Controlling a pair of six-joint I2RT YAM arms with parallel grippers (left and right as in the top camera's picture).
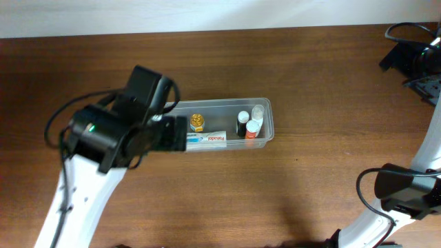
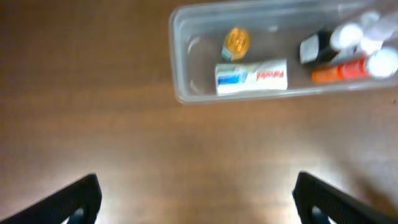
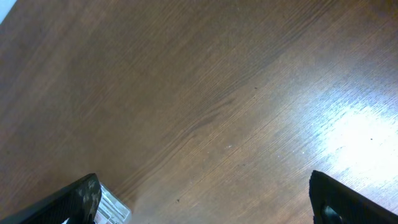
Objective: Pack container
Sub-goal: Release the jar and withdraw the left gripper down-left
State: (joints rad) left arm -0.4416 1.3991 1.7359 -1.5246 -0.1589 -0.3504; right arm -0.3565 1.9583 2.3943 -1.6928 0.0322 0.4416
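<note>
The container (image 1: 270,124) is sitting near the middle of the worktop (image 1: 310,200), long side running left to right, and it is already holding 5 items. A white Panadol box (image 2: 251,77) is lying along its near wall, and a small gold-topped jar (image 2: 236,41) is sitting just behind the box. A black bottle (image 2: 317,47), an orange bottle (image 2: 339,71) and a clear bottle (image 2: 373,22) are crowding together at the right end. The left gripper (image 2: 199,205) is hanging over the bin's left end with its jaws spread wide and gripping nothing. The right gripper (image 3: 205,205) is sitting well apart at the upper right, its jaws likewise wide apart and empty over bare wood. Judging by this, the packing is looking close to finished, with the left arm between a drop and its next errand. The next move is calling for either another item to fetch or a clear withdrawal, and no loose item is showing in these views. In the overhead view the left arm is covering the bin's left corner. The left wrist view is blurring the labels and cutting off the bin's right end. A clear scrap at the bottom left of the right wrist view is proving too cropped to identify.
</note>
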